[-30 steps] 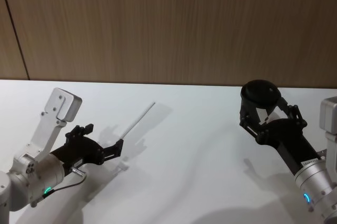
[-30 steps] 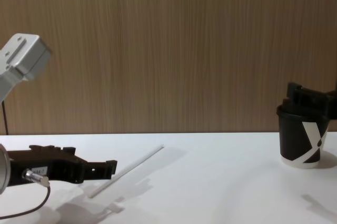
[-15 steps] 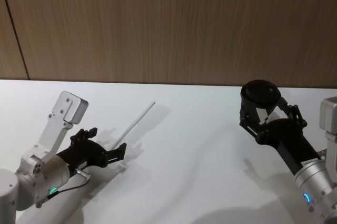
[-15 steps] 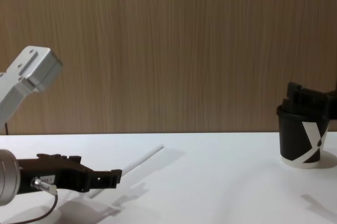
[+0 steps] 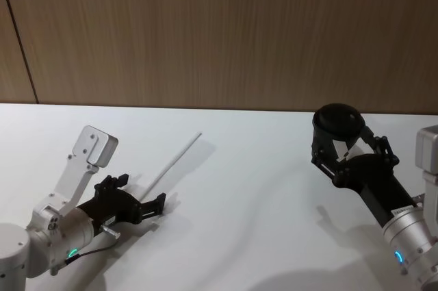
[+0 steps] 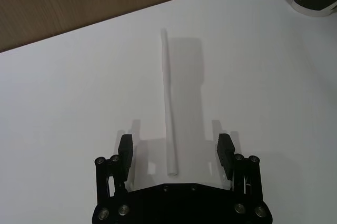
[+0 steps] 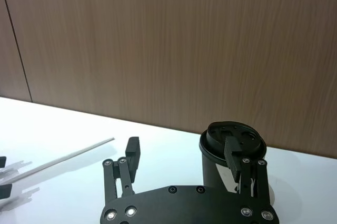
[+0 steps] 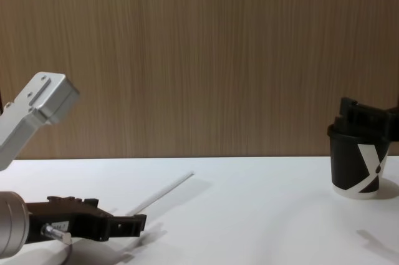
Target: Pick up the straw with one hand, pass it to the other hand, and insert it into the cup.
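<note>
The long white straw (image 5: pixel 174 162) lies flat on the white table (image 5: pixel 253 188), slanting away from me. My left gripper (image 5: pixel 145 192) is open and low over the table, one finger on each side of the straw's near end (image 6: pixel 167 103), without touching it. In the chest view the straw (image 8: pixel 163 191) runs back from the left gripper (image 8: pixel 118 216). The black cup (image 5: pixel 339 123) with its lid stands at the right, showing its white X mark (image 8: pixel 372 166). My right gripper (image 5: pixel 348 143) is open close against the cup (image 7: pixel 213 168), one finger in front of the lid.
A wood-panelled wall (image 5: pixel 219 31) rises right behind the table's far edge. The left arm's silver wrist block (image 8: pixel 43 100) sticks up above its gripper. Bare white table lies between the straw and the cup.
My left gripper has slid forward and down along the table, so the straw's near end now lies between its open fingers. The right gripper, cup and straw have not moved.
</note>
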`<state>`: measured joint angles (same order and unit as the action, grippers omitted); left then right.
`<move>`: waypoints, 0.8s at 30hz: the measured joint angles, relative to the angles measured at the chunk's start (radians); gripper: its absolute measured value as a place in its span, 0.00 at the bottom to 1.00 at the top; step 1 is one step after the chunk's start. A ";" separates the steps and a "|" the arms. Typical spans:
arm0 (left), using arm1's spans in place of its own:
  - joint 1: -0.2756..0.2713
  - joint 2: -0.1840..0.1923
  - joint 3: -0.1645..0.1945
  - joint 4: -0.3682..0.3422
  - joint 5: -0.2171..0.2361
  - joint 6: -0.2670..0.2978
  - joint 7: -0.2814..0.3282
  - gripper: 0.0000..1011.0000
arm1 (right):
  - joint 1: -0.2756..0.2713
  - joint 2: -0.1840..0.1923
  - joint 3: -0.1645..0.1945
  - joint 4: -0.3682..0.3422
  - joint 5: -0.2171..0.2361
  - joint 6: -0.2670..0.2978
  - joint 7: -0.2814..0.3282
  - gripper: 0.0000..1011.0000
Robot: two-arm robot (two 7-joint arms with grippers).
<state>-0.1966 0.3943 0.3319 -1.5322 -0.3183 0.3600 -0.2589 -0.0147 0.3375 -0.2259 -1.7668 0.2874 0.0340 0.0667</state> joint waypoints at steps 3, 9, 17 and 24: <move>-0.001 -0.002 0.000 0.005 0.002 0.000 -0.002 0.99 | 0.000 0.000 0.000 0.000 0.000 0.000 0.000 0.99; -0.003 -0.008 0.000 0.014 0.008 -0.003 -0.007 0.99 | 0.000 0.000 0.000 0.000 0.000 0.000 0.000 0.99; -0.001 -0.014 -0.004 0.017 0.014 -0.005 -0.008 0.99 | 0.000 0.000 0.000 0.000 0.000 0.000 0.000 0.99; 0.003 -0.019 -0.010 0.017 0.017 -0.006 -0.006 0.94 | 0.000 0.000 0.000 0.000 0.000 0.000 0.000 0.99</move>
<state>-0.1933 0.3751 0.3222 -1.5152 -0.3009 0.3540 -0.2653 -0.0147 0.3375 -0.2259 -1.7668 0.2874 0.0340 0.0668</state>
